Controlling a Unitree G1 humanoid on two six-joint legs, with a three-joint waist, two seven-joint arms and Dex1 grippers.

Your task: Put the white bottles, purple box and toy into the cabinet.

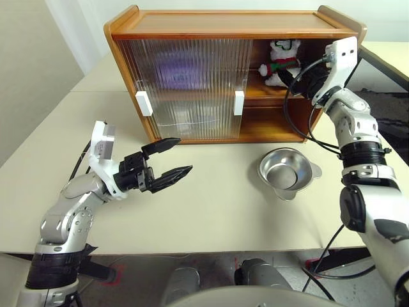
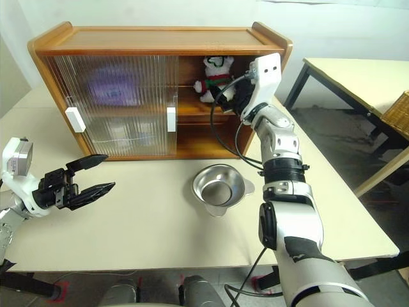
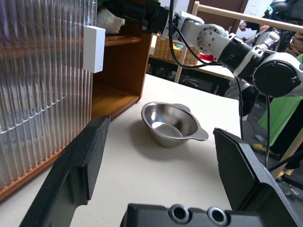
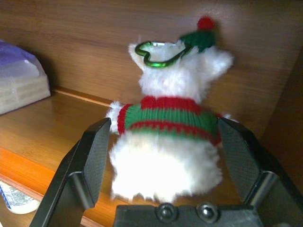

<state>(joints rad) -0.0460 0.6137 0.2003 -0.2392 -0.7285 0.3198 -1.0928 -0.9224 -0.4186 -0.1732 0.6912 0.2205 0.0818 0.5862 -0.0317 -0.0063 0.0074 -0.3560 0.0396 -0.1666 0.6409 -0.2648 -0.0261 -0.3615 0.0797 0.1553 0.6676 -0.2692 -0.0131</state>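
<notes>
Behind the ribbed, see-through doors of the big wooden cabinet (image 1: pixel 192 25) a blurry purple patch shows on the top shelf, maybe the purple box (image 1: pixel 185 69), and its soft lilac corner (image 4: pixel 19 75) shows beside the toy. The shiny round steel bowl (image 1: pixel 285 171) sits on the table. The fluffy white toy (image 4: pixel 165 142) stands on the top shelf between the spread fingers of the right gripper (image 4: pixel 165 156), not pinched; the left gripper (image 1: pixel 169 160) hangs spread wide too, holding nothing.

I'm working in a lab-like test room: plain cream tables (image 2: pixel 332 67), bare white wall (image 2: pixel 332 29), tape marks on floor.
</notes>
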